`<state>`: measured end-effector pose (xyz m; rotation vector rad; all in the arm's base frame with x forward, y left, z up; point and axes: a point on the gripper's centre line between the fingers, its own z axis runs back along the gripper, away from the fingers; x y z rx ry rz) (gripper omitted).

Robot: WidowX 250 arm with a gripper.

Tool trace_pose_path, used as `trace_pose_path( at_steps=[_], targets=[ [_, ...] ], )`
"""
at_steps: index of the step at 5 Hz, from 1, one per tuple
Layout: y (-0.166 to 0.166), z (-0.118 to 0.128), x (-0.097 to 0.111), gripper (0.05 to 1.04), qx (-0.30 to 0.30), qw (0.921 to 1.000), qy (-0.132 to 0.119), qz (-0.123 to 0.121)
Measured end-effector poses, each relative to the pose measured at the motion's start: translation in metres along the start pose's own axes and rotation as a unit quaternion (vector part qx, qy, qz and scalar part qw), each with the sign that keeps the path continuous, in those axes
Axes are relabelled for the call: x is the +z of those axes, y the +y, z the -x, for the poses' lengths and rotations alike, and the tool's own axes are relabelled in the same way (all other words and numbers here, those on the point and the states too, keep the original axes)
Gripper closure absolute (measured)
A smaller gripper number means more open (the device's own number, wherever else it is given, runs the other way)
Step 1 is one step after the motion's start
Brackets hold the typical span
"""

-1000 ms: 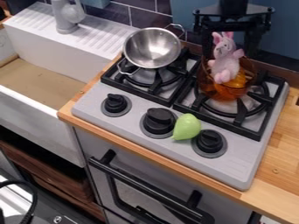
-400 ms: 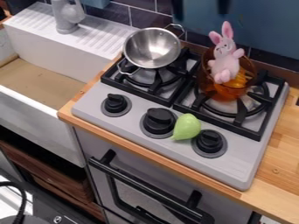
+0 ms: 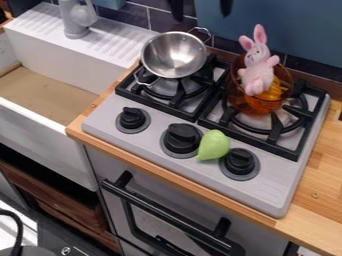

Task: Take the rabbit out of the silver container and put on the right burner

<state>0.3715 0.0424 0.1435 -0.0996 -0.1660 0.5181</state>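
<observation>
Rabbit in the amber pot, over the right burner

From my remote station: the gripper (image 3: 201, 11) hangs at the top edge of the view, off the stove top's rear edge. Its two fingers stand apart with nothing between them. I read this as clearance, leaving the toy to rest by itself.

The rabbit (image 3: 258, 70) sits upright in the mouth of the amber pot (image 3: 260, 106), on the right grate (image 3: 272, 134) towards the stove top's rear right corner. The pot wall likely keeps it from toppling. Its feet show pink, untinted by the wall, so the orange thing low inside may be propping it. The silver container (image 3: 175, 55) stands by the rear left corner, its base borne by the bars.

Placement looks finished, if inside the pot counts as on the burner. If not, a lift by the torso; the ears would probably bend.

Textures: rabbit plush, soft-looking. Pot see-through, rounded. Container shiny metal, with thin looped handles. Grate black, angular. A smooth green teardrop-shaped thing (image 3: 214, 145) lies between two knobs near the stove top's (image 3: 267, 197) front edge.
</observation>
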Motion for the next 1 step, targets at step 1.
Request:
trace_pose_path(
  at_steps=[1],
  targets=[
    [0.0162,-0.0049,0.0021,0.083,0.006,0.9999,0.007,0.010]
  ],
)
